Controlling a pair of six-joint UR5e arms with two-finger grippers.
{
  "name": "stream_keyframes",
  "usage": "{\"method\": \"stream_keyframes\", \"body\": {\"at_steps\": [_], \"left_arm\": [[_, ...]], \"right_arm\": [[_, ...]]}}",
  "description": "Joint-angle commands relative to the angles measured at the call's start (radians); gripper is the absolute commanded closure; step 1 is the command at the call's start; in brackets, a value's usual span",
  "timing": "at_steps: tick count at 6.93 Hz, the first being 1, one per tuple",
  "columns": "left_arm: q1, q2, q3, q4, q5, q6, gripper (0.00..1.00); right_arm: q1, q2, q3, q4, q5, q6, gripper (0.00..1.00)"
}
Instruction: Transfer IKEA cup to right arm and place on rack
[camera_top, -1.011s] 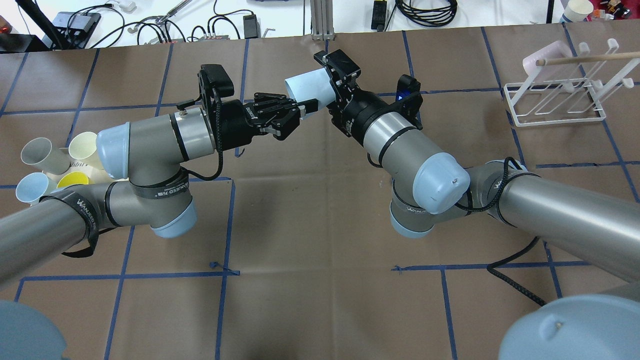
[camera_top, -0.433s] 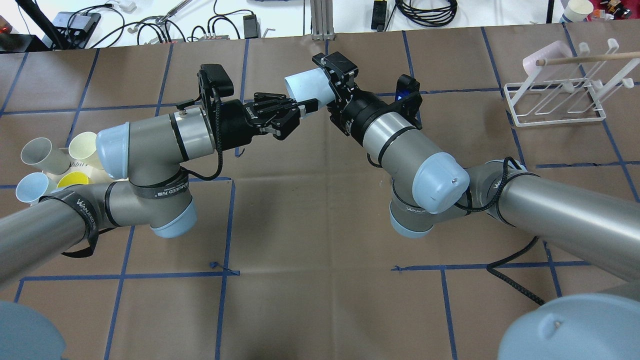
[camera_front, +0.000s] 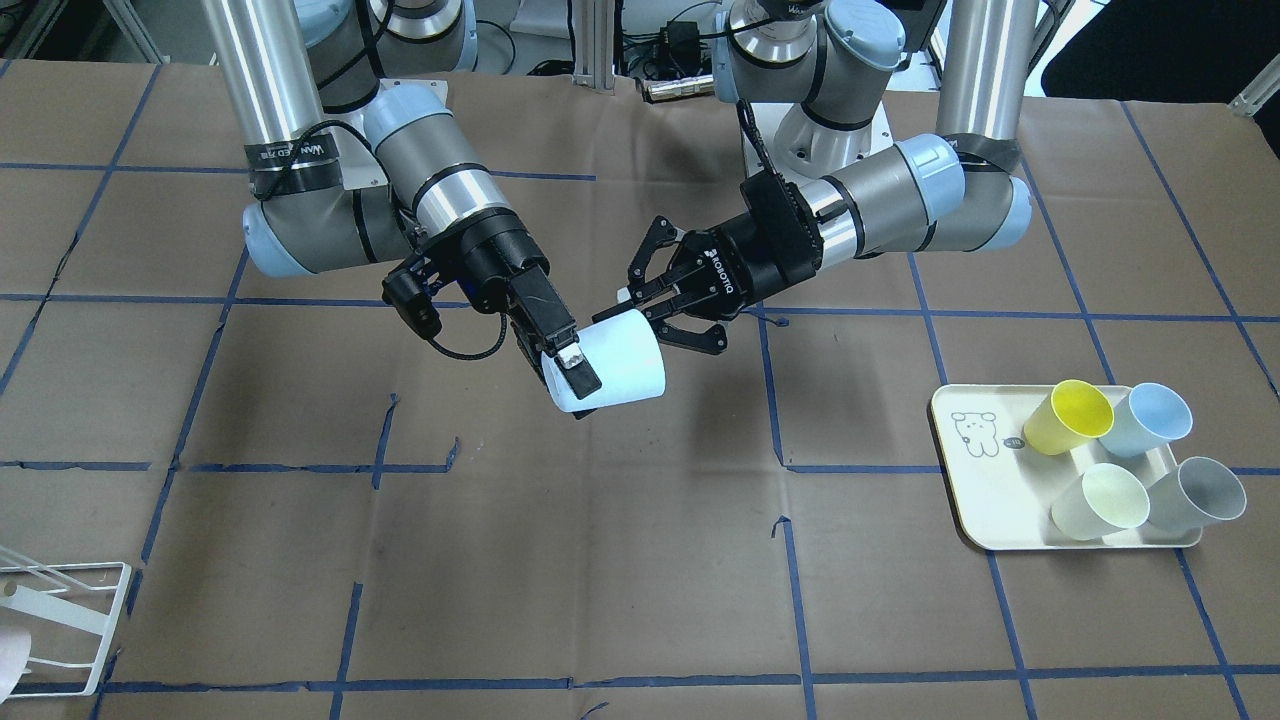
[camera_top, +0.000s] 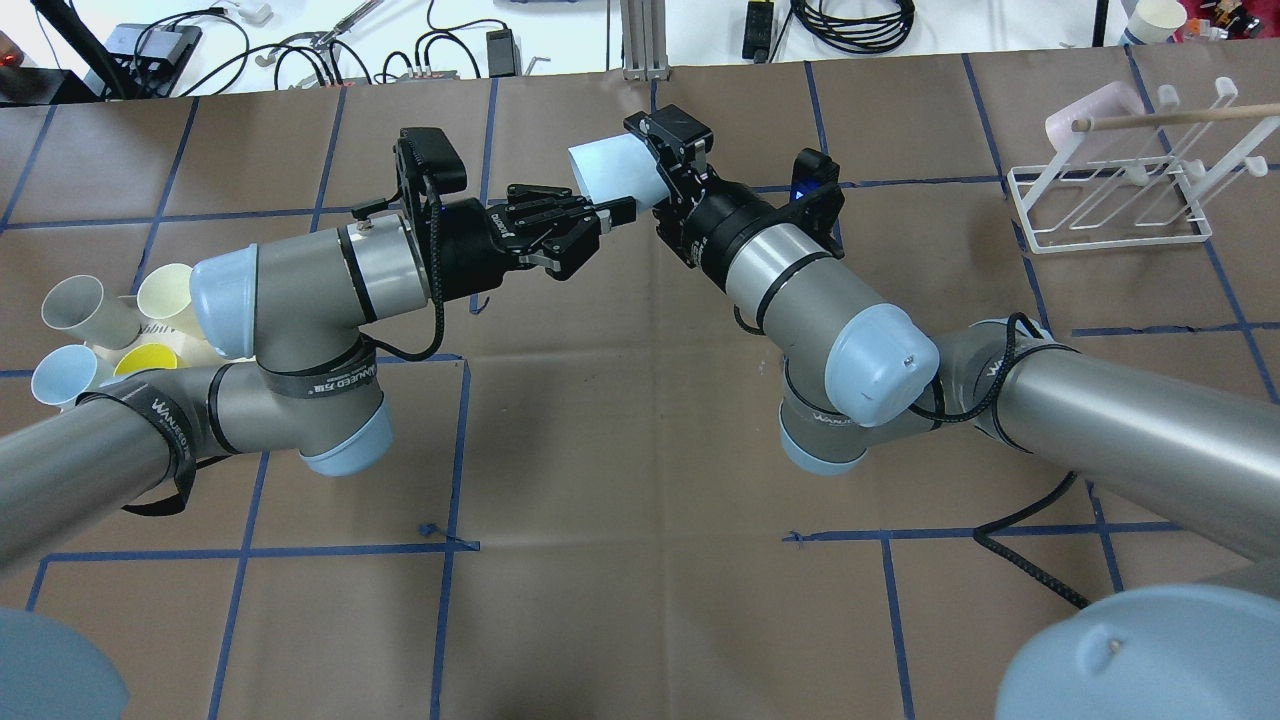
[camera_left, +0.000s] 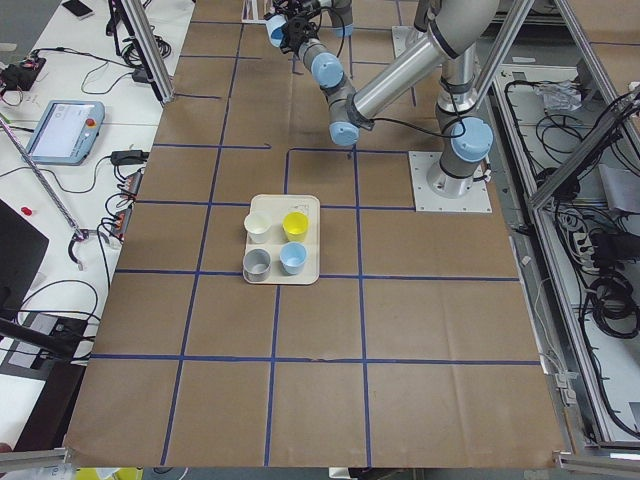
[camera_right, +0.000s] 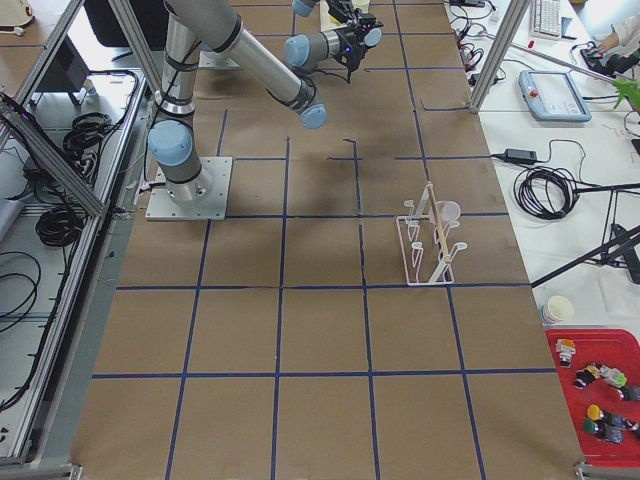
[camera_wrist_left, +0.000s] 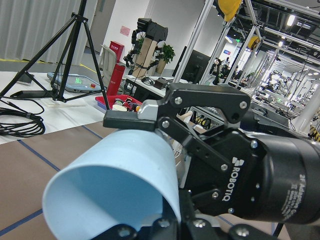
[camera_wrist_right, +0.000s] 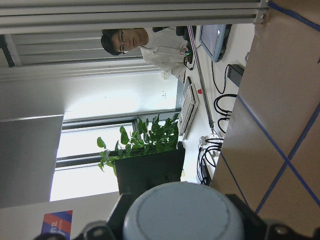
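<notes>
Spotter: Cup (camera_top: 610, 172) is just above centre in the overhead view, off the table (camera_top: 640, 450) and lying on its side. It is pale blue smooth plastic, a plain tapered tumbler, with its open mouth turned toward the upper left.

Logger: Who has it?

Spotter: The left gripper. Its black fingers are clamped across the wall at the open rim. From the front, one flat finger of the right gripper lies over the blue wall. The right arm (camera_top: 800, 290), a silver-grey tube with pale blue caps, reaches in from the right edge.

Logger: And the right gripper?

Spotter: Its jaws are spread apart, and it grips nothing yet. The tips are just beside the cup's base end, and I cannot tell whether one touches.

Logger: Rack?

Spotter: The white wire rack (camera_top: 1120, 243) has thin rods on a rectangular base. It stands at the upper right of the overhead view, well apart from the cup. A pale pink cup (camera_top: 1095, 115) sits tilted on it, and a thin wooden rod (camera_top: 1170, 118) crosses its uprights.

Logger: Further out?

Spotter: A cream tray (camera_front: 985, 480) with a bear drawing lies at the lower right of the front view. It carries four tilted tumblers: yellow (camera_front: 1075, 415), blue (camera_front: 1150, 418), pale cream (camera_front: 1100, 500) and grey (camera_front: 1195, 492). Brown paper gridded with blue tape covers the table.
</notes>
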Motion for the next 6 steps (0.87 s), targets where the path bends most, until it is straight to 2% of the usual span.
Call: {"method": "stream_keyframes", "body": {"at_steps": [1, 2, 3, 6], "left_arm": [[0.000, 0.005, 0.001, 0.003, 0.026, -0.017, 0.23], [0.000, 0.004, 0.001, 0.001, 0.028, -0.020, 0.08], [0.000, 0.004, 0.001, 0.003, 0.028, -0.041, 0.01], [0.017, 0.031, 0.017, -0.037, 0.031, -0.076, 0.01]], "right_arm": [[0.000, 0.000, 0.000, 0.002, 0.001, 0.002, 0.42], [0.000, 0.000, 0.000, 0.002, 0.001, 0.002, 0.42], [0.000, 0.000, 0.000, 0.000, 0.001, 0.002, 0.42], [-0.002, 0.000, -0.005, 0.002, 0.000, -0.001, 0.43]]}}
